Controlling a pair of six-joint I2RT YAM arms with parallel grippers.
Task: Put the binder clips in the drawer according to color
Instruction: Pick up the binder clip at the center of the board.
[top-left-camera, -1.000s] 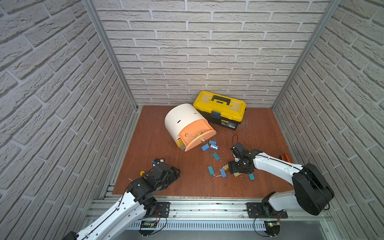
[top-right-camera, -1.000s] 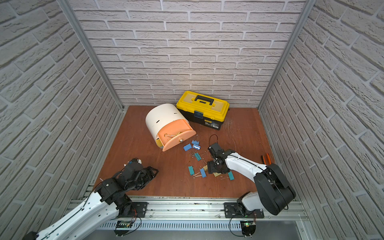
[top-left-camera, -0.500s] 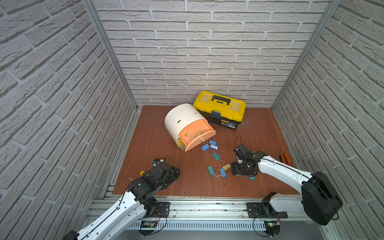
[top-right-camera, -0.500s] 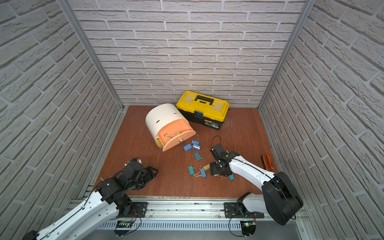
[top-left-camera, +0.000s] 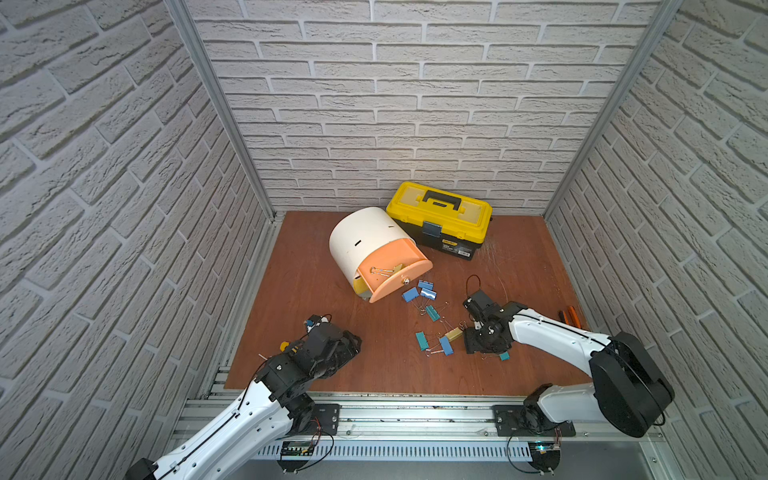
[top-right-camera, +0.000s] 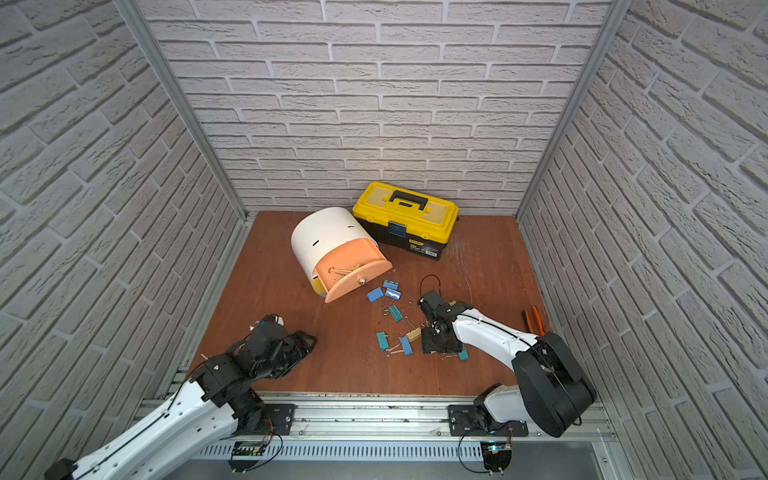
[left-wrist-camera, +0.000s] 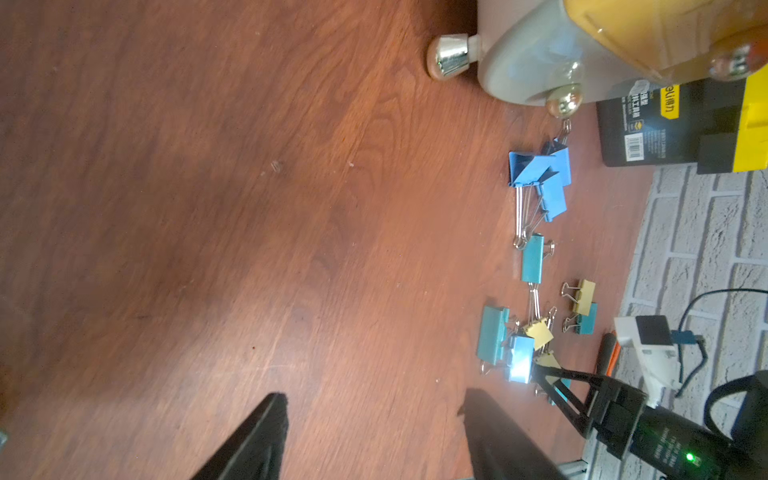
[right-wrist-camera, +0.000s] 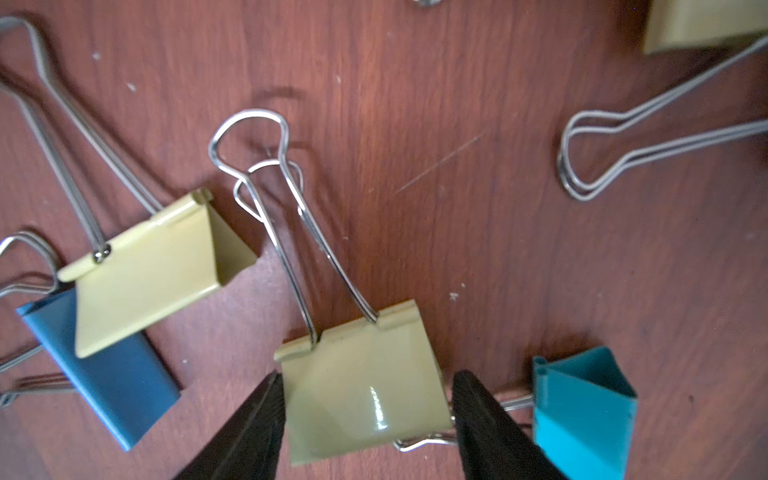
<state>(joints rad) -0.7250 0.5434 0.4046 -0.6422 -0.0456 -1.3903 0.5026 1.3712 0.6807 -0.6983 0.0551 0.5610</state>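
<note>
Right claw (right-wrist-camera: 365, 375) points down at the worktop (right-wrist-camera: 498, 208), its jaws partly apart and astride a pale yellow clip (right-wrist-camera: 357, 361) that lies flat. Both fingertips (right-wrist-camera: 266, 399) sit right against the clip's sides, but I cannot tell whether they pinch it. A teal clip (right-wrist-camera: 582, 407) lies just beside one fingertip, and a second yellow clip (right-wrist-camera: 145, 274) rests partly on a blue clip (right-wrist-camera: 116, 386).

In both top views this claw stands between the worktop's centre and its near edge, among the loose binder clips (top-left-camera: 432, 312). Left claw (left-wrist-camera: 372, 395) hangs low toward the near left corner, jaws apart with only bare worktop between them.

The drawer cabinet (top-left-camera: 365, 245) stands toward the far edge, just beside the toolbox (top-left-camera: 440, 220). Its peach drawer (top-left-camera: 390, 272) is pulled out, with a yellowish clip (top-left-camera: 397, 268) inside.
</note>
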